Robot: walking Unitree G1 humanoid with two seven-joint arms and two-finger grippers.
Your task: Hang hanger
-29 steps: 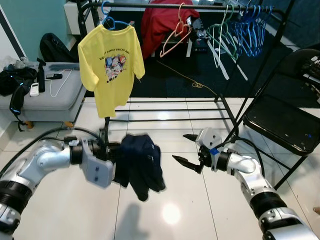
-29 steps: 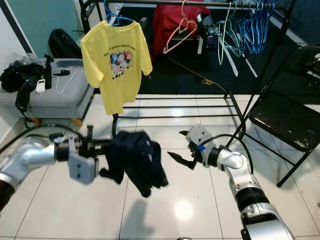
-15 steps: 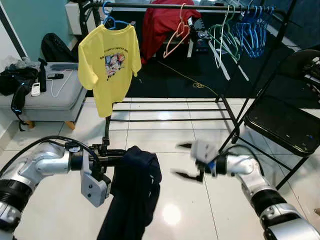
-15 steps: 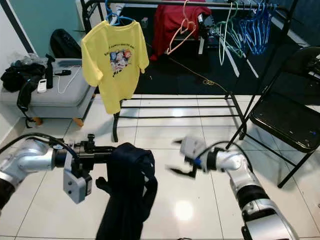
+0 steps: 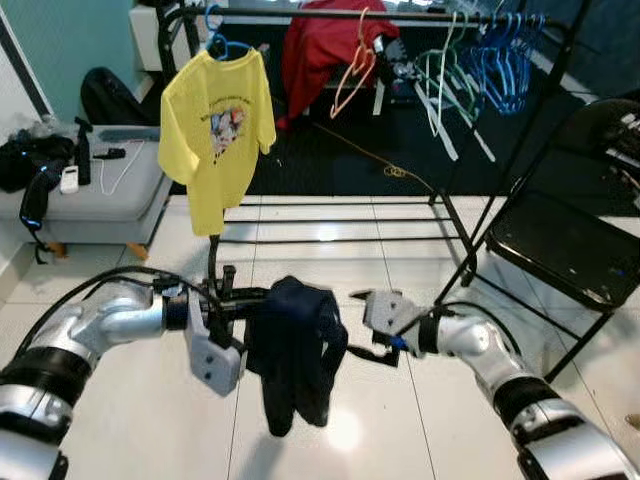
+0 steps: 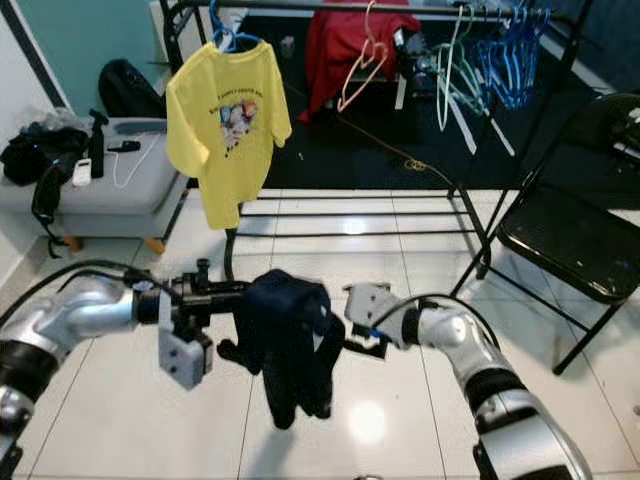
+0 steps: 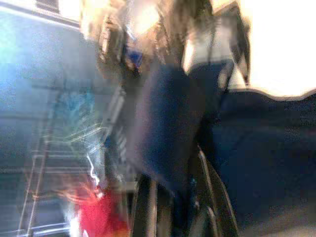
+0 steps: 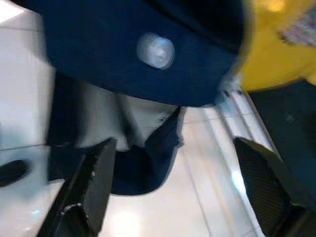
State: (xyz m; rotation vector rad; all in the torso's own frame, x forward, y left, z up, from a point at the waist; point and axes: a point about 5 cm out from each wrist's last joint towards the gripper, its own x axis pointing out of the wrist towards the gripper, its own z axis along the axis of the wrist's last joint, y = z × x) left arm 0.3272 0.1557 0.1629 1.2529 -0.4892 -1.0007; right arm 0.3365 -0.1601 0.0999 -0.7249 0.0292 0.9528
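A: Far left, what sits there?

B: A grey ottoman (image 5: 95, 205) by the teal wall, with black bags, a remote and a white cable on it. To the right of it a yellow T-shirt (image 5: 216, 135) hangs on a blue hanger from the black clothes rack (image 5: 455, 215).

A: And the left arm?

B: It reaches in from the left. The left pincer (image 5: 235, 303) is stretched out level over the white tiled floor (image 5: 400, 400), and a navy garment (image 5: 295, 350) hangs bunched from its fingers, clear of the floor. The garment covers the fingertips, so I cannot tell whether they are together or apart. The left wrist view is a blur of navy cloth close against the fingers.

A: The hanger inside the garment?

B: Not visible; the cloth hides it.

A: Then the right side?

B: The right pincer (image 5: 370, 353) is just beside the garment's right edge, pointing at it. In the right wrist view its two fingers (image 8: 91, 182) stand wide apart, with the navy cloth just ahead between them.

A: Further right?

B: A red garment (image 5: 320, 45), a pink hanger (image 5: 350, 80) and a cluster of green and blue hangers (image 5: 480, 65) on the rack, then a black folding chair (image 5: 565, 240).
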